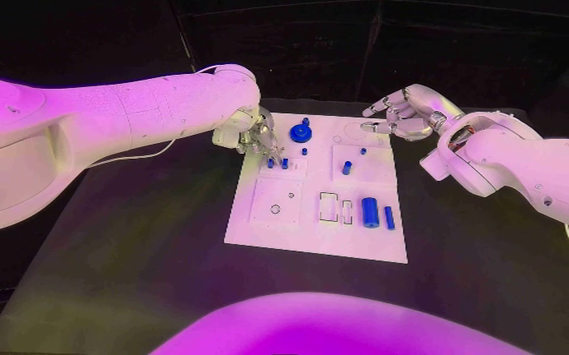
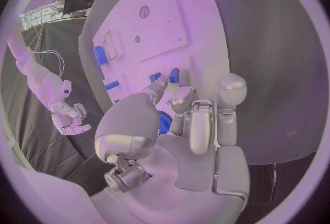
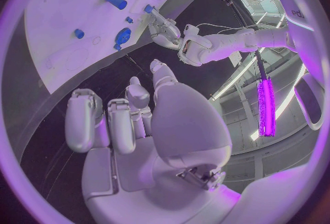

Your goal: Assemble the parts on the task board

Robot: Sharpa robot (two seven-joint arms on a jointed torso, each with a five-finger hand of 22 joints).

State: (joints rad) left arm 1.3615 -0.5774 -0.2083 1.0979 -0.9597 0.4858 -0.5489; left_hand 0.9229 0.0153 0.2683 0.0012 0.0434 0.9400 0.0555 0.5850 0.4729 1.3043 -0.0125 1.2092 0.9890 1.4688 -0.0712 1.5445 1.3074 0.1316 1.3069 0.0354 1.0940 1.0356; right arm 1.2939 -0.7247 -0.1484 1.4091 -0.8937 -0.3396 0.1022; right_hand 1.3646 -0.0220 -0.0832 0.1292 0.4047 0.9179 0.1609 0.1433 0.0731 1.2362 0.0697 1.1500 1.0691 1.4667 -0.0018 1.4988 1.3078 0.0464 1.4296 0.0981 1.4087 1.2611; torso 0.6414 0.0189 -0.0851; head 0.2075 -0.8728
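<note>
The white task board (image 1: 311, 228) lies mid-table. My left hand (image 1: 247, 135) hangs over its far left corner, fingers pointing down. Its fingertips (image 2: 155, 89) reach two small blue pegs (image 1: 276, 162) standing in the board, with the thumb tip at one of them. A round blue part (image 1: 301, 133) sits just right of that hand. A blue cylinder (image 1: 369, 211) and a thin blue bar (image 1: 389, 218) lie near the board's right edge, with another peg (image 1: 346, 168) beyond them. My right hand (image 1: 403, 115) hovers over the far right corner, fingers loosely curled and apart, holding nothing.
Bare black table (image 1: 142, 240) surrounds the board on every side. Rectangular recesses (image 1: 333, 207) and a round hole (image 1: 275, 208) mark the board's near half. The right wrist view has the left hand (image 3: 166, 30) beside the round blue part (image 3: 123, 35).
</note>
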